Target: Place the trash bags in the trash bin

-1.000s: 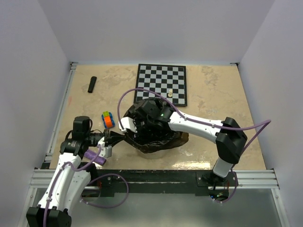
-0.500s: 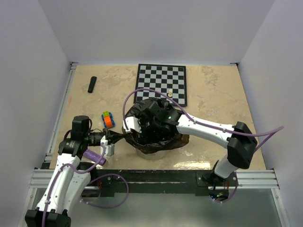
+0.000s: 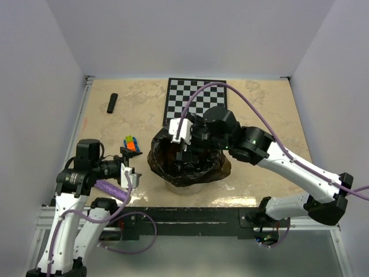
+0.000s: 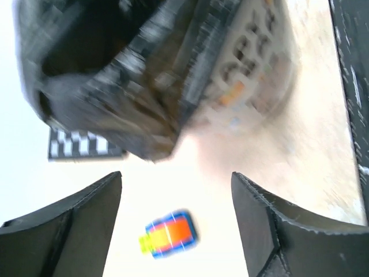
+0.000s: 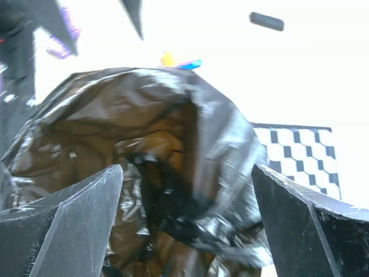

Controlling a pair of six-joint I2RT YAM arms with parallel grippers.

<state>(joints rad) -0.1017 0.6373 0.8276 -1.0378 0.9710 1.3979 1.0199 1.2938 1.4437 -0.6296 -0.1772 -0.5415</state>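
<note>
A wrinkly black trash bag (image 3: pixel 187 161) lies draped over the mouth of the trash bin (image 3: pixel 182 188), covering most of it. My left gripper (image 3: pixel 128 167) stands open a little left of the bag's edge, touching nothing. In the left wrist view its jaws (image 4: pixel 176 190) are wide apart, with the bag (image 4: pixel 115 75) and the bin wall (image 4: pixel 248 75) ahead. My right gripper (image 3: pixel 179 135) hovers open over the bag's far side. Its wrist view shows the bag (image 5: pixel 144 144) below empty jaws (image 5: pixel 187 173). A short black roll (image 3: pixel 112 103) lies at the far left.
A multicoloured block toy sits on the table just behind my left gripper. A chessboard (image 3: pixel 199 98) lies behind the bin, under the right arm. A purple roll (image 3: pixel 112 189) rests by my left arm, near the front rail.
My left gripper has let go of the bag's left edge, opened and drawn back to the left. The right gripper has opened wider and lifted out of the bag toward the chessboard.
</note>
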